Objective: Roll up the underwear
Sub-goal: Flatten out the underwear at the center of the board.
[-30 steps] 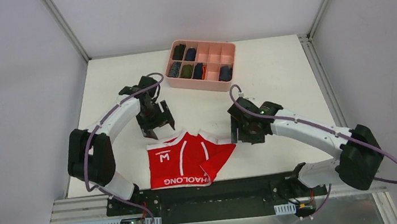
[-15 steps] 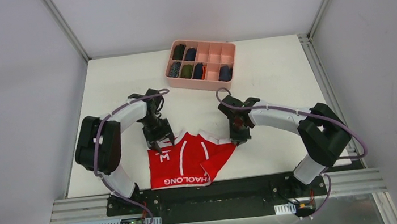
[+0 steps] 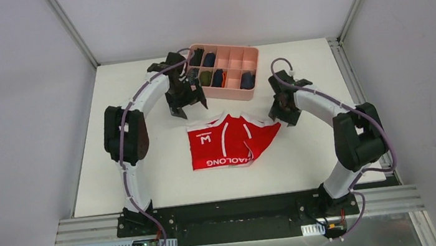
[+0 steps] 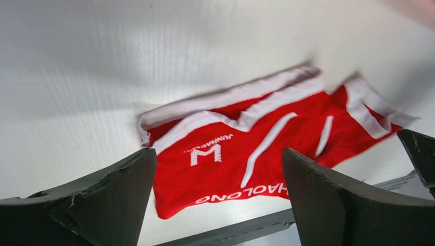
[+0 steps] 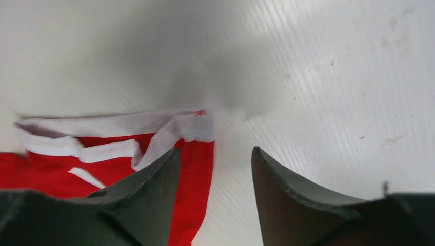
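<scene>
Red underwear (image 3: pixel 224 144) lies spread flat near the middle of the white worktop (image 3: pixel 146 169); the left gripper (image 3: pixel 188 106) hovers just beyond its far left corner, fingers wide apart, empty; the right gripper (image 3: pixel 284 116) sits beside its right tip, fingers parted, empty.

The left arm (image 3: pixel 148 97) and right arm (image 3: pixel 320 103) had white shells between bulky black joints, and a thin lilac cable (image 3: pixel 279 60) looped along each. The fingers (image 4: pixel 92 200) were dark grey wedges, scuffed along their edges.
</scene>
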`<move>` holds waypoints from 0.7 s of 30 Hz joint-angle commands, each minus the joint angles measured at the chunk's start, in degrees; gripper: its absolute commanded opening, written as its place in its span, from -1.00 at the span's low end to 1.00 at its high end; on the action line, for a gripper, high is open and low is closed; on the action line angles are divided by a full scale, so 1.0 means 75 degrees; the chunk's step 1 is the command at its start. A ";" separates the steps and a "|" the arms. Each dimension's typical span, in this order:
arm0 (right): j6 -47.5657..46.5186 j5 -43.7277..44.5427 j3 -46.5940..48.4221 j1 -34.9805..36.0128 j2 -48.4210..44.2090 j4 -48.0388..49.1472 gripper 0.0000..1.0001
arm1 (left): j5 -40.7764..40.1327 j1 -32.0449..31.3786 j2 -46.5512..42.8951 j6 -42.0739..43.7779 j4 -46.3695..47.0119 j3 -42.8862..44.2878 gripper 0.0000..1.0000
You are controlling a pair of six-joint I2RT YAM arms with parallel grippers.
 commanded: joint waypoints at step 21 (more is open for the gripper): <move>-0.1220 0.0146 0.1665 0.3269 0.0977 -0.1101 0.27 | -0.1357 -0.0059 -0.5269 -0.1319 -0.0723 -0.4647 0.70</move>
